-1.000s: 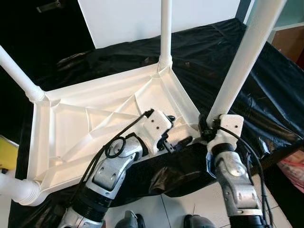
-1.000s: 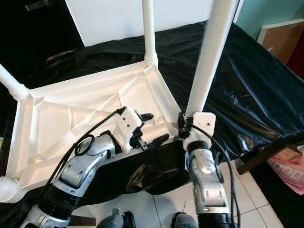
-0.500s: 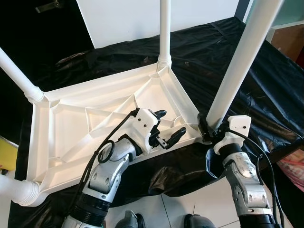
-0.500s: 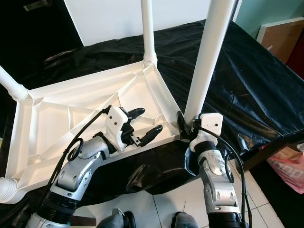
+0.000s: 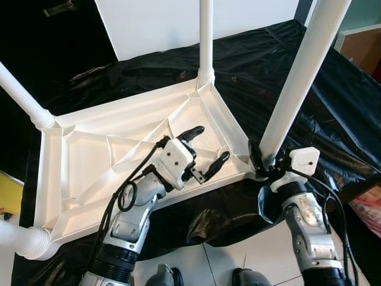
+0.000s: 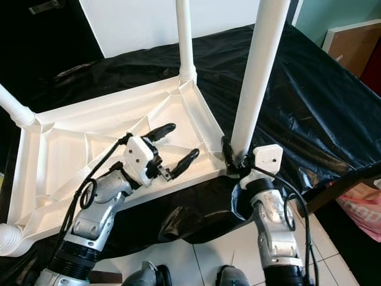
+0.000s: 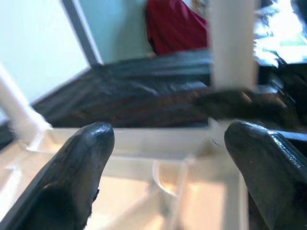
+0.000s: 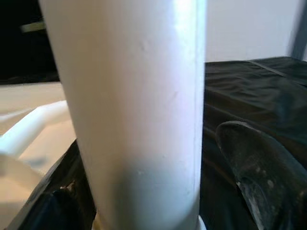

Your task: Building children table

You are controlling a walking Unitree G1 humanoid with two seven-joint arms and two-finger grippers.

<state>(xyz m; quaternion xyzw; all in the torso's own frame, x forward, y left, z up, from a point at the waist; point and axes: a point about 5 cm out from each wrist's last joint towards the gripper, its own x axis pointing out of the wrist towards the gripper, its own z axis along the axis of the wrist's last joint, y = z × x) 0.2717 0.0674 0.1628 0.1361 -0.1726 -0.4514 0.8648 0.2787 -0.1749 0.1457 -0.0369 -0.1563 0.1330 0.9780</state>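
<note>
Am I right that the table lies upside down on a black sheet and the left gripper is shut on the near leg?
Not quite: the right gripper is open around the near leg, as the right wrist view shows. The left gripper is open over the upturned table on the black sheet.

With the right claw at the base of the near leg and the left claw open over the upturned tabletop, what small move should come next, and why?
Probably close on the near leg and press or twist it down into its corner socket. The right claw stands open around that leg at its base, at the corner of the upturned tabletop. The left claw hovers open over the tabletop's underside, holding nothing, so it could drop onto the rim to steady it.
</note>
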